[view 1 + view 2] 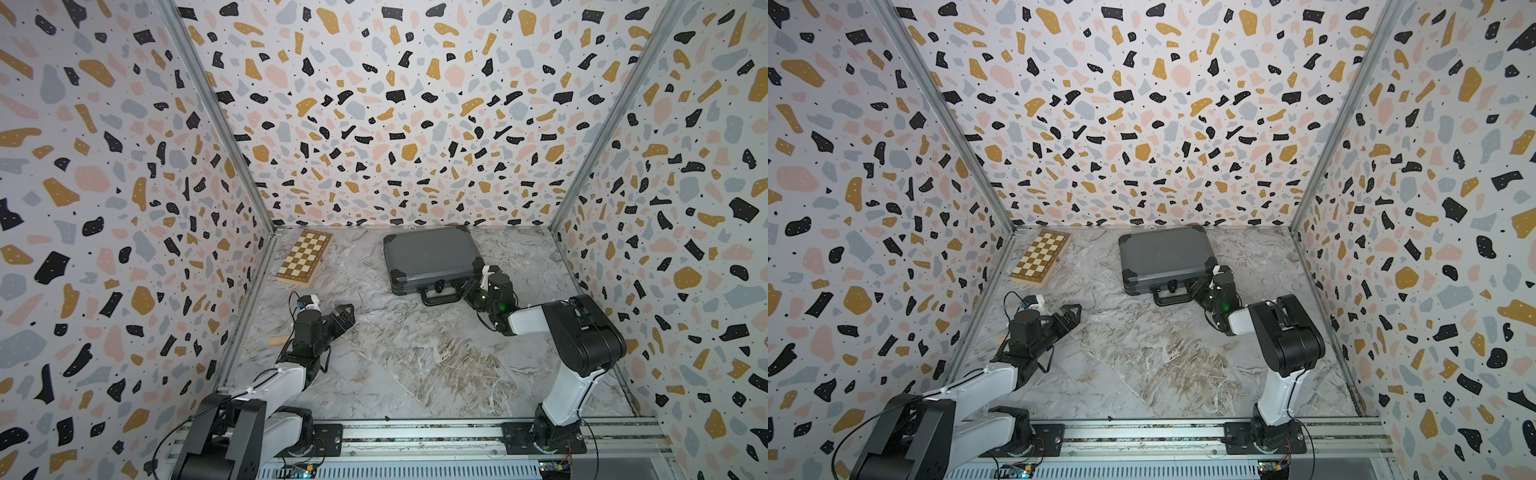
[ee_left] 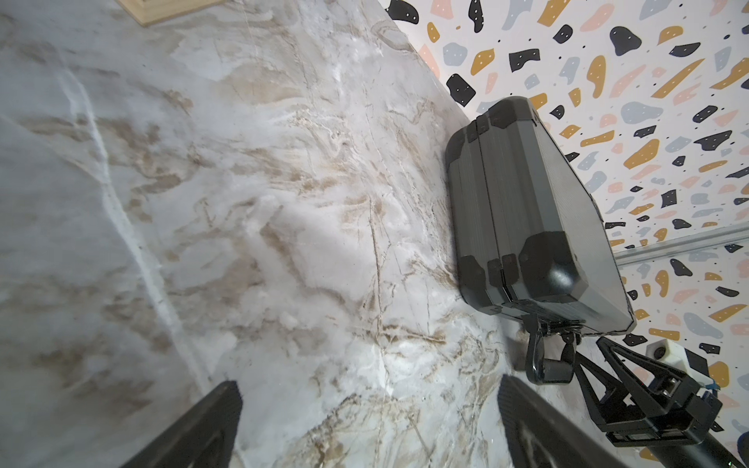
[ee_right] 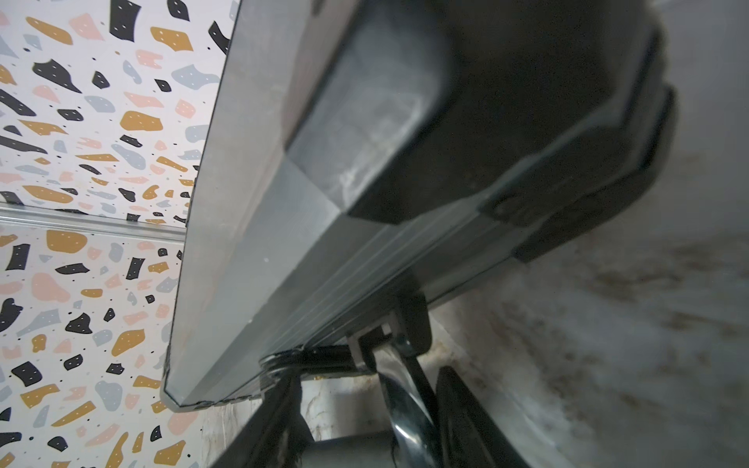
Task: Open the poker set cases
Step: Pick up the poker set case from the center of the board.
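Poker set case flat at back centre of the worktop, handle facing front, chessboard box to its left, right claw at the handle's right end, left claw in front of the chessboard box

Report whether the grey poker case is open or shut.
Shut: the dark grey rectangular case lies flat, lid down, no interior showing.
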`<act>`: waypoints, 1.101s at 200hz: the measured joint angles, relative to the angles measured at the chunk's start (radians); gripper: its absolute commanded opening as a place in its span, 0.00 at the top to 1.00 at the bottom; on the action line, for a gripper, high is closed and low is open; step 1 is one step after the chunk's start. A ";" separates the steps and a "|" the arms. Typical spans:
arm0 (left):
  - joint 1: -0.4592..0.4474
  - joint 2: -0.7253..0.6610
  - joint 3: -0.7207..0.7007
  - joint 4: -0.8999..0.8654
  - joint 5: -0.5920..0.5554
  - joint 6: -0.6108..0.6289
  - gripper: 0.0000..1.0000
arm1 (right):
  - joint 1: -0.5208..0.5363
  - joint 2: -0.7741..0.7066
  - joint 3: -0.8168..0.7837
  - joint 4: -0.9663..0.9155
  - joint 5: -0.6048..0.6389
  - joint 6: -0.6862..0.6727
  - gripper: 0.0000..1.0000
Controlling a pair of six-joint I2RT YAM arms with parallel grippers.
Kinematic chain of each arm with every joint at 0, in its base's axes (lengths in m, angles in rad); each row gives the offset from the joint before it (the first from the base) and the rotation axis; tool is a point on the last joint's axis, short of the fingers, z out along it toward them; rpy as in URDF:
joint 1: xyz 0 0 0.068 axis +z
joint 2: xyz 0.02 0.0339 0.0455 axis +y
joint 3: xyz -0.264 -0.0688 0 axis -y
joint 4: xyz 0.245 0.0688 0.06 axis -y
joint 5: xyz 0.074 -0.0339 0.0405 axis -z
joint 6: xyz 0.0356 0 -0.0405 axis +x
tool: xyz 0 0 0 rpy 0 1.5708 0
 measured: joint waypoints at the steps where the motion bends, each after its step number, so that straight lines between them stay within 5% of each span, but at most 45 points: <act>1: 0.000 0.000 0.000 0.000 0.000 0.000 0.01 | 0.000 0.000 0.000 0.001 0.000 -0.002 0.39; 114: 0.000 -0.005 0.000 0.006 0.009 -0.001 0.01 | -0.023 -0.018 0.008 -0.150 -0.187 -0.299 0.09; 220: 0.000 0.046 0.002 0.033 0.030 -0.009 0.01 | -0.037 0.040 0.008 -0.042 -0.277 -0.237 0.30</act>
